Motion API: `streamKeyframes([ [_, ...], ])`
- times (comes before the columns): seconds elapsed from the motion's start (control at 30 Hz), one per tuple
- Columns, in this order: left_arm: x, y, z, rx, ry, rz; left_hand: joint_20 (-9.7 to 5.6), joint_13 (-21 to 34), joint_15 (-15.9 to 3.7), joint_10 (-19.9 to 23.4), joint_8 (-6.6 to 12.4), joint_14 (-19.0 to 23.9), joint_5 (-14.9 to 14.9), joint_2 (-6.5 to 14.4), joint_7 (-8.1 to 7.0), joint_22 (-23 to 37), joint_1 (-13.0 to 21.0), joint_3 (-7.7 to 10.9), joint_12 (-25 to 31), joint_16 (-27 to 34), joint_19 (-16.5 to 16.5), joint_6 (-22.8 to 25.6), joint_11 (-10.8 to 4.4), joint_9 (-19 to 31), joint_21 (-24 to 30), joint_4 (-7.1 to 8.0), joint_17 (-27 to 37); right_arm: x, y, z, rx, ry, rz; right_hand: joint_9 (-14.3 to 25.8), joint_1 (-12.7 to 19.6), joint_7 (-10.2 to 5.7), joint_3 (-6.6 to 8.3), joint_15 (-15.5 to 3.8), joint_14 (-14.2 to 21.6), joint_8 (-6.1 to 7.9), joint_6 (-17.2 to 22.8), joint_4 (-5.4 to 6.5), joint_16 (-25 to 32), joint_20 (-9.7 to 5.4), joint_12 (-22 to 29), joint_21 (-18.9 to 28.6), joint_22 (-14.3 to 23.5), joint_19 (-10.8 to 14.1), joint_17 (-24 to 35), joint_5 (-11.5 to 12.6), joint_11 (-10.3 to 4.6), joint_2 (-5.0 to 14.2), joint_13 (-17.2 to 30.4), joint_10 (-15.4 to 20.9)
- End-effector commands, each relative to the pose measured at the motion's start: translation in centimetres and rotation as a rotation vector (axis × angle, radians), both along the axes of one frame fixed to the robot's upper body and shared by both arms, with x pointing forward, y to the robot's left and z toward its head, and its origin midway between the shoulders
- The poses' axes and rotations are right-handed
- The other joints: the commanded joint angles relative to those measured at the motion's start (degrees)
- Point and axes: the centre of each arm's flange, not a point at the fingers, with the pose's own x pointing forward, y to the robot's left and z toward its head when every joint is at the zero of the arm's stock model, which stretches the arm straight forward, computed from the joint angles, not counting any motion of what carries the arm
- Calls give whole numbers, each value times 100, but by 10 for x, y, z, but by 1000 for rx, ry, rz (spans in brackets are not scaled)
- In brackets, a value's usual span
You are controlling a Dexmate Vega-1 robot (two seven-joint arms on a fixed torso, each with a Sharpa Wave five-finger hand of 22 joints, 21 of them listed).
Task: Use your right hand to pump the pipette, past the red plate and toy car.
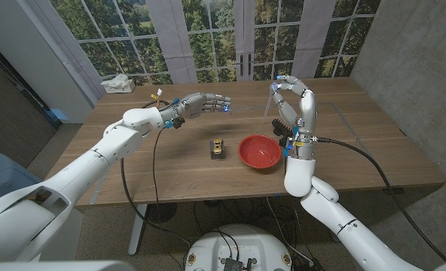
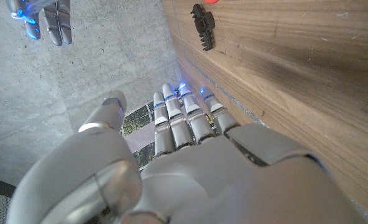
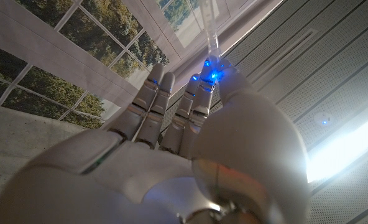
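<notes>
The right hand (image 1: 289, 94) is standing raised beyond the red plate (image 1: 259, 152), fingers up and curling toward the thumb. In the right wrist view a thin clear tube, apparently the pipette (image 3: 210, 38), is rising from between the thumb and fingertips (image 3: 204, 79), so the hand appears to be pinching it at the bulb end. Its long axis is running upright, roughly in line with the fingers. In the head view the pipette is just visible as a thin line at the fingertips; that view is also giving the layout. The toy car (image 1: 218, 147) is sitting just left of the plate, and the right hand is well beyond both, at the plate's far right. The coming squeeze, by my judgement, depends on thumb and fingers closing across the tube's axis.

The left hand (image 1: 202, 105) is hovering beyond the car, fingers stretched out, holding nothing. The left wrist view is showing a small black toothed piece (image 2: 202, 25) on the table (image 2: 283, 74).
</notes>
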Motion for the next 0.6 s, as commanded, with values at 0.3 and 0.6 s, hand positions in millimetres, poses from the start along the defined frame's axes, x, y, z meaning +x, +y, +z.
streamKeyframes([
  [0.3,4,-2,0,-1,7,-4,16,3,-238,13,22,-18,15,3,14,30,-89,42,60,23,-17,27,10,12,27,-15,12,1,-1,2,-8,7,-19,117,-58,-40,108,-969,67,80,14,18,-69,-101,30,50,15,5,-8,91,-82,-56,71,151],
  [0.6,4,-4,0,2,11,-10,17,2,-238,11,23,-15,14,8,20,30,-107,51,60,24,-17,29,34,12,28,-18,11,1,-2,3,-21,24,-24,97,-256,-139,161,-933,55,13,-120,94,-140,-23,-29,39,19,-61,-21,105,-55,-85,139,29],
])
